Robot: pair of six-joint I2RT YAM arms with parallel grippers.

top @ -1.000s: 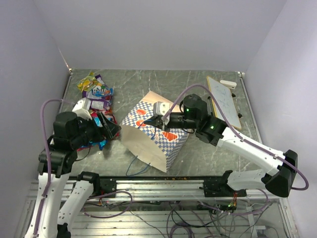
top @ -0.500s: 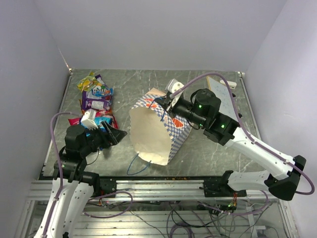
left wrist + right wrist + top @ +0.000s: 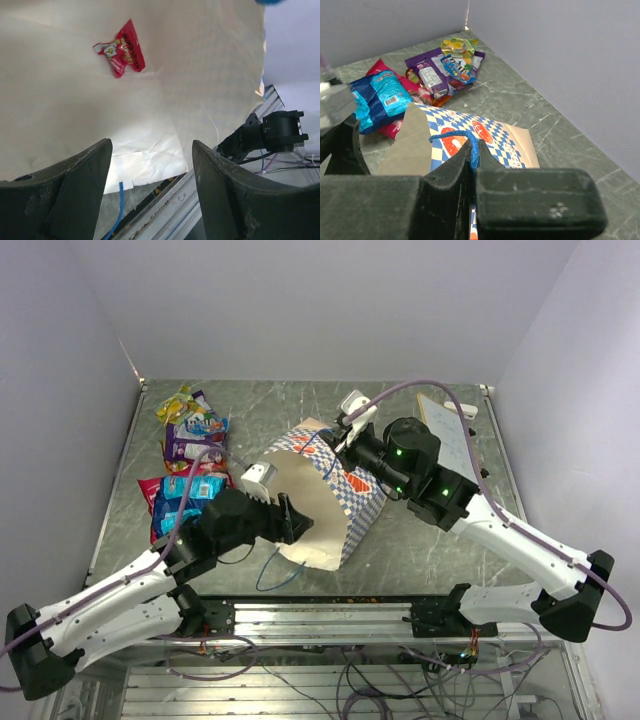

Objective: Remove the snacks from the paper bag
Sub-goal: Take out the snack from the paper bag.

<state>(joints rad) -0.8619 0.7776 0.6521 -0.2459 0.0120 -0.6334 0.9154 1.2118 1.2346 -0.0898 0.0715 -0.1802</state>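
The blue-and-white checkered paper bag [image 3: 345, 502] lies in mid-table with its cream mouth facing left and front. My right gripper [image 3: 335, 447] is shut on the bag's blue string handle [image 3: 474, 145] and holds the top edge up. At the mouth, my left gripper [image 3: 290, 520] is open with nothing between its fingers [image 3: 75, 190]. In the left wrist view one red snack packet [image 3: 122, 51] lies on the cream inside of the bag. Other snacks [image 3: 192, 430] lie on the table to the left, with blue and red ones [image 3: 180, 498] nearer.
A flat white board [image 3: 452, 445] lies at the back right. The bag's other blue string handle [image 3: 270, 575] trails on the table toward the metal rail [image 3: 320, 612] at the near edge. Walls close the left, back and right sides.
My left arm swung right from beside the snack pile to the bag's mouth. My right gripper pulled the handle up and back, so the bag's mouth stands wider.
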